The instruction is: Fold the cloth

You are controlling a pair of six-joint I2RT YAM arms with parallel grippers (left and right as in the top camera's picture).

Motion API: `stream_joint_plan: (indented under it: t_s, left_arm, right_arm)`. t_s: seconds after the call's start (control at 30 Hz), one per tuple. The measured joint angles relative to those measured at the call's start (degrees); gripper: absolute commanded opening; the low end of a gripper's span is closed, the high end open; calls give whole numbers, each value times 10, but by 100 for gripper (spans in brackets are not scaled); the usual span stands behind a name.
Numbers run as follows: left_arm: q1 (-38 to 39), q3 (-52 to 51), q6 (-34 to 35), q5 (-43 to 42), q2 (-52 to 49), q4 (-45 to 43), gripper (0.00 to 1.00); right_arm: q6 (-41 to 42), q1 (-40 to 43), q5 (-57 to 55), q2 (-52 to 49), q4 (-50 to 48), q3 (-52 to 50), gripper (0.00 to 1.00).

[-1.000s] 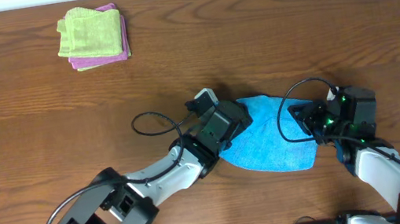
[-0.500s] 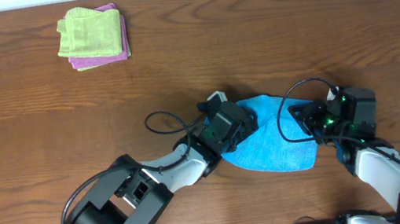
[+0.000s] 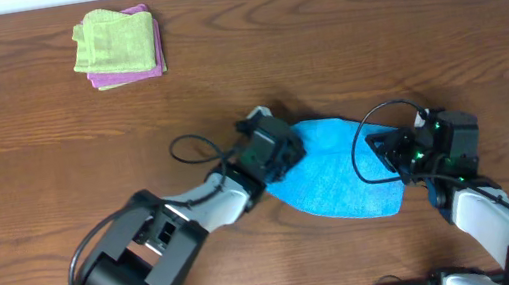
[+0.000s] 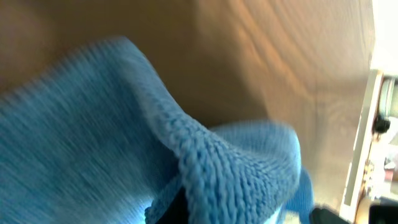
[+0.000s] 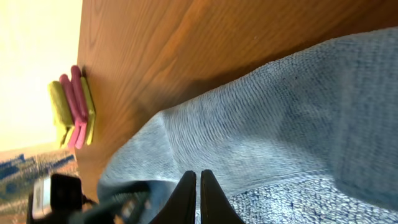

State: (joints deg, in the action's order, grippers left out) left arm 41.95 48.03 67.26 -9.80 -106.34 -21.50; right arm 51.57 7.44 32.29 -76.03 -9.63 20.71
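The sky-blue cloth [image 3: 345, 174] lies rumpled on the wooden table, front of centre. My left gripper [image 3: 280, 156] sits on its left edge, shut on a bunched fold of the cloth [image 4: 205, 162] that fills the left wrist view and hides the fingers. At the cloth's right edge, my right gripper [image 3: 391, 155] is shut too. In the right wrist view its dark fingertips [image 5: 188, 186] press together on the cloth [image 5: 280, 124], which looks pale grey-blue there.
A folded light green cloth on a pink one [image 3: 117, 47] lies at the far left of the table; the same stack [image 5: 74, 106] shows in the right wrist view. Black cables [image 3: 195, 151] loop beside both wrists.
My left gripper has closed from open onto the cloth's left edge and drawn a little to the left. The right arm has not moved.
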Motion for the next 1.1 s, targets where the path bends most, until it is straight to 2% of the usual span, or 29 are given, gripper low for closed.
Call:
stream_joint_plan:
  t_s: [0.17, 0.2, 0.23, 0.3, 0.4, 0.63, 0.83, 1.1]
  left_arm:
    - [-45, 0, -22, -6, 0, 2, 6]
    - [-50, 0, -28, -6, 0, 2, 6]
    - [-53, 0, -31, -6, 0, 2, 6]
    - [-56, 0, -35, -6, 0, 2, 6]
    - [-55, 0, -41, -7, 0, 2, 6]
    - [-55, 0, -43, -2, 0, 2, 6]
    - [-55, 0, -43, 12, 0, 2, 6]
    - [-56, 0, -43, 14, 0, 2, 6]
  right_arm:
    - [-12, 0, 32, 0, 1, 1, 5]
    - [-12, 0, 41, 0, 2, 2, 7]
    - [-12, 0, 44, 0, 5, 2, 12]
    - [-13, 0, 52, 0, 24, 4, 35]
    - [-20, 0, 59, 0, 66, 7, 45]
    - [-26, -2, 54, 0, 100, 7, 46]
    - [-17, -2, 3, 10, 149, 8, 47]
    - [-16, -2, -92, 12, 130, 8, 48]
